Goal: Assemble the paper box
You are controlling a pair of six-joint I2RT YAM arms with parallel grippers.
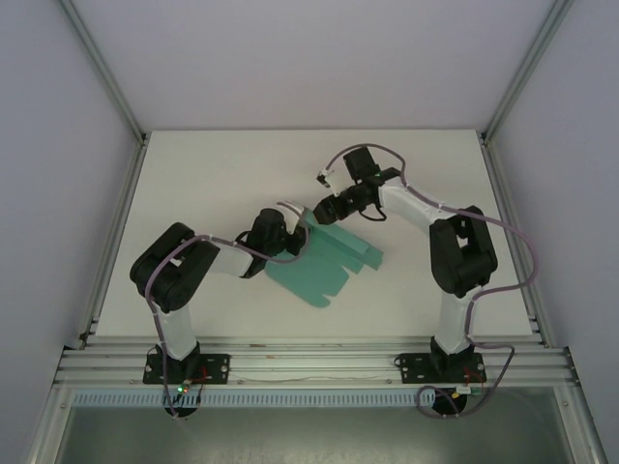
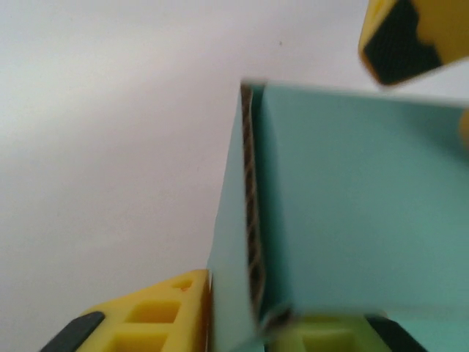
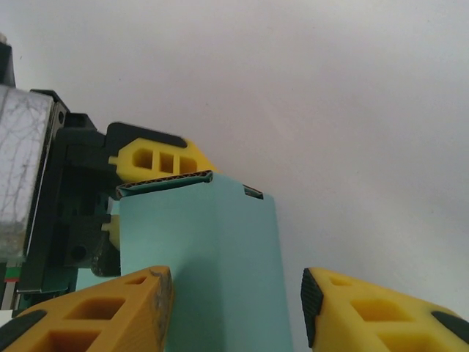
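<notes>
From above, the teal paper box lies partly folded near the middle of the white desk. Its flat flaps spread toward the near side, and one folded end is raised at the far side. The left hand reaches that raised end from the left and the right hand meets it from the far right, so the two sit close together over the card. In the left wrist view, a standing wall of the box, corrugated edge showing, runs up between the left hand's yellow fingers. One finger lies against the card and the other is partly hidden under a teal panel, so it cannot be told whether this hand pinches the card. In the right wrist view, the folded end stands between the right hand's fingers, which are apart. One finger touches the card, and a thin strip of desk shows between the card and the other. A finger of the left hand sits at the box's far top edge.
</notes>
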